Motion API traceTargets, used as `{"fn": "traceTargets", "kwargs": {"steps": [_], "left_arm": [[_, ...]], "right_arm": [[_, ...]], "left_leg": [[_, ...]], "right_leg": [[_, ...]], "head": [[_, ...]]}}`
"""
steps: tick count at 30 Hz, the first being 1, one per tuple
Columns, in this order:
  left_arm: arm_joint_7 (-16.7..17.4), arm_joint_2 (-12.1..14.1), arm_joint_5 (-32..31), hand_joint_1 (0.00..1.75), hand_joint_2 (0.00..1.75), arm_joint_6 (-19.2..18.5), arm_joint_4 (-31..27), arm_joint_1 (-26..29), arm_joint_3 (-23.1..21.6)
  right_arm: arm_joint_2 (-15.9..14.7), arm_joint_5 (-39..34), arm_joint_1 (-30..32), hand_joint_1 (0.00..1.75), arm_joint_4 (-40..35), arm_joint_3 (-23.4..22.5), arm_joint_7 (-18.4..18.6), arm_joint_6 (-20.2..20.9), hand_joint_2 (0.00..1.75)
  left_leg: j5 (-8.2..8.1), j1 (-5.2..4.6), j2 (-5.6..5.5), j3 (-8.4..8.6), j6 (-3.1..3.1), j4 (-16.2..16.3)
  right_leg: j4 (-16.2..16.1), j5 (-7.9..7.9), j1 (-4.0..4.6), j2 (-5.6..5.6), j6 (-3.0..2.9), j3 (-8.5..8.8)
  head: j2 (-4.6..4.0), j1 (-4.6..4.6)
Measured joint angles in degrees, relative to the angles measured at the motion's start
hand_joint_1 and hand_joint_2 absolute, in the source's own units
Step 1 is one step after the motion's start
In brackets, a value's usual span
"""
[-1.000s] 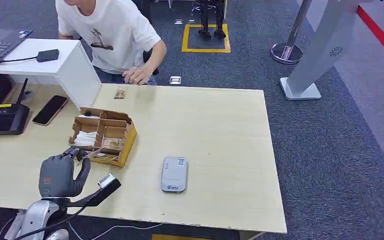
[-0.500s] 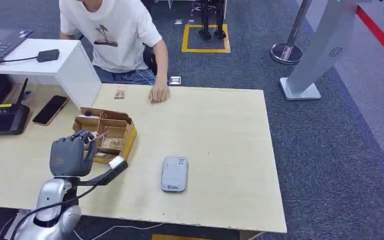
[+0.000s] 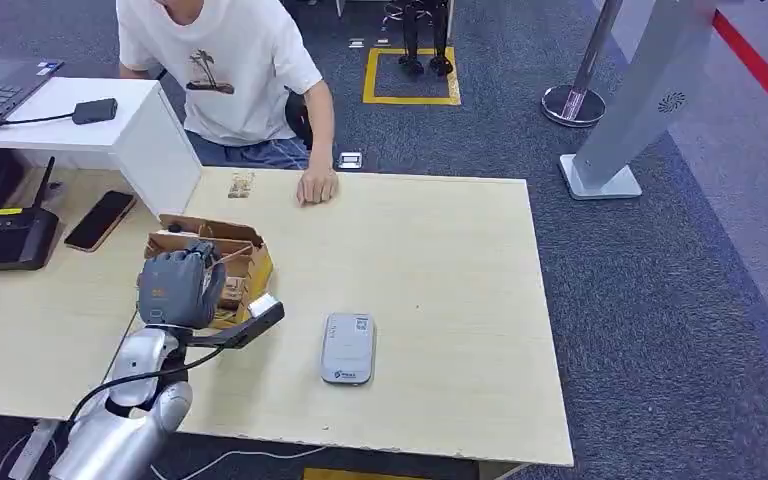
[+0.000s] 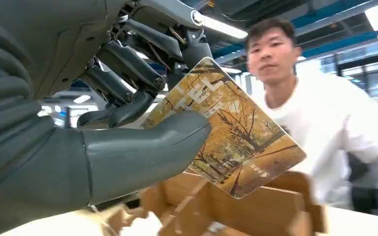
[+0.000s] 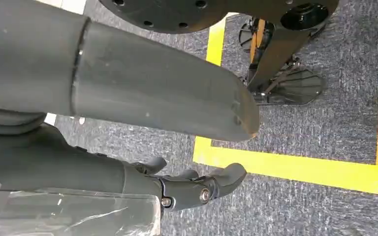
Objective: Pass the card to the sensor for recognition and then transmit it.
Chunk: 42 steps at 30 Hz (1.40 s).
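In the left wrist view my left hand point(image 4: 128, 98) pinches a card point(image 4: 236, 142) with an autumn-tree picture between the thumb and fingers, just above a cardboard box point(image 4: 256, 206). Seen from the head view, that hand point(image 3: 178, 288) hovers over the compartmented box point(image 3: 250, 250) at the table's left, and the card's thin edge shows beyond its fingers. The grey card sensor point(image 3: 348, 347) lies flat on the table to the right of the hand and nearer the front edge. My right hand point(image 5: 197, 189) hangs beside the body over the carpet, holding nothing.
A person in a white shirt point(image 3: 230, 60) sits at the far side with one hand point(image 3: 317, 187) resting on the table edge. A phone point(image 3: 100, 220), a black device point(image 3: 5, 240) and a white counter point(image 3: 110, 125) stand at the left. Another card point(image 3: 241, 185) lies near the far edge.
My left hand has moved forward from near the front edge to over the box. The person's hand came to rest on the table's far edge.
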Motion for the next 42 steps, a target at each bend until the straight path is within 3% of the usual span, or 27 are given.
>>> {"fn": "traceTargets", "kwargs": {"steps": [10, 13, 18, 25, 38, 42], "left_arm": [[-1.55, -2.95, 2.64, 1.75, 1.75, -0.07, 3.28, -3.89, -3.85], [-4.08, -3.84, 4.39, 1.75, 1.75, -1.94, 3.97, -4.87, -5.26], [-3.4, -6.53, 4.48, 1.75, 1.75, -2.95, 4.94, -6.9, -8.2], [-5.22, -8.57, 5.0, 1.75, 1.75, -6.49, 6.69, -7.49, -11.78], [-5.26, -9.62, 5.0, 1.75, 1.75, -6.58, 8.0, -7.57, -12.76], [-4.43, -10.57, 2.51, 1.75, 1.75, -6.12, 8.74, -7.43, -14.75]], "right_arm": [[-0.09, 0.41, -0.94, 0.0, 0.22, 1.11, 0.09, 0.24, 0.0], [-0.11, 0.81, -0.97, 0.0, 0.28, 1.2, 0.15, 0.33, 0.0], [-0.15, 0.92, -1.55, 0.0, 0.33, 1.79, 0.2, 0.35, 0.0], [-0.33, 1.05, -1.97, 0.0, 0.35, 2.29, 0.19, 0.33, 0.0], [-0.5, 1.05, -2.01, 0.0, 0.37, 2.51, 0.2, 0.33, 0.0], [-0.52, 0.98, -2.07, 0.0, 0.37, 2.58, 0.39, 0.42, 0.0]], "left_leg": [[0.02, -0.01, 0.05, -0.01, 0.02, 0.01], [0.03, -0.01, -0.01, -0.07, 0.02, 0.02], [0.06, -0.03, 0.13, -0.12, 0.03, 0.01], [0.07, -0.03, 0.09, -0.15, 0.03, 0.02], [0.07, -0.02, 0.11, -0.15, 0.03, 0.01], [0.07, -0.03, 0.08, -0.18, 0.03, 0.01]], "right_leg": [[0.0, 0.06, -0.01, 0.04, -0.02, -0.02], [0.0, 0.06, -0.01, -0.03, -0.02, -0.07], [0.0, 0.11, -0.01, 0.11, 0.0, -0.11], [0.0, 0.11, -0.01, 0.07, 0.01, -0.14], [0.0, 0.11, -0.01, 0.12, 0.0, -0.17], [0.0, 0.11, -0.01, 0.08, 0.01, -0.15]], "head": [[0.0, -0.02], [0.0, -0.02], [0.0, -0.02], [0.0, -0.02], [0.0, -0.02], [0.0, -0.02]]}}
